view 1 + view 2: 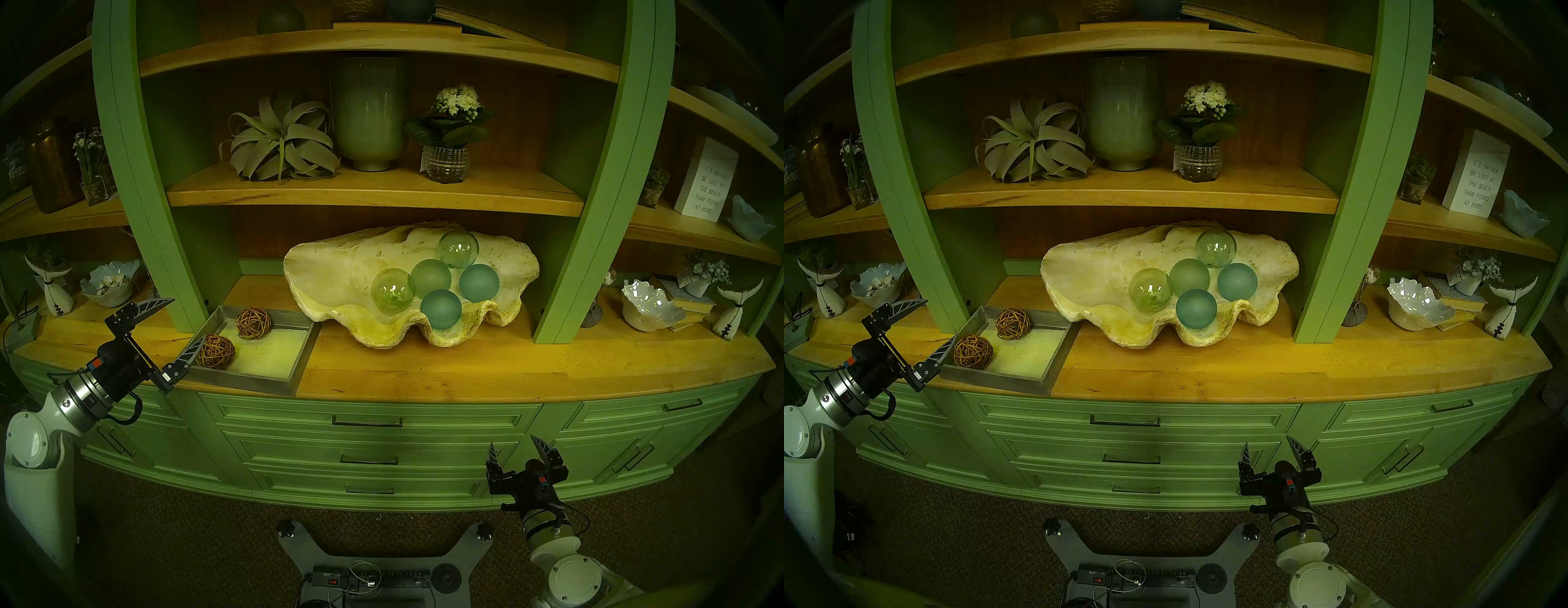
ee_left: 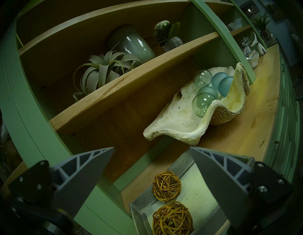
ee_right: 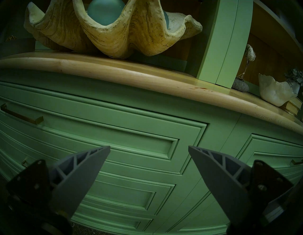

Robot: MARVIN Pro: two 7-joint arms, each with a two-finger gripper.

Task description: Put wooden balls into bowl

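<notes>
Two brown woven rattan balls lie in a shallow square grey tray [image 1: 305, 361] on the wooden counter: a near ball [image 1: 215, 350] [image 2: 172, 219] and a far ball [image 1: 253, 322] [image 2: 166, 185]. The large cream clam shell bowl [image 1: 331, 271] [image 2: 177, 121] [image 3: 144, 36] sits to the tray's right and holds several green and blue glass spheres [image 1: 441, 309]. My left gripper [image 1: 189, 318] is open and empty, just left of the tray, one fingertip next to the near ball. My right gripper [image 1: 515, 443] is open and empty, low in front of the drawers.
Green uprights [image 1: 157, 237] [image 1: 577, 254] flank the shell's bay, with a shelf [image 1: 373, 195] close above it. White ruffled bowls [image 1: 109, 283] [image 1: 649, 308] and whale-tail figures stand on the counter's ends. The drawers' plain right ends face my right gripper.
</notes>
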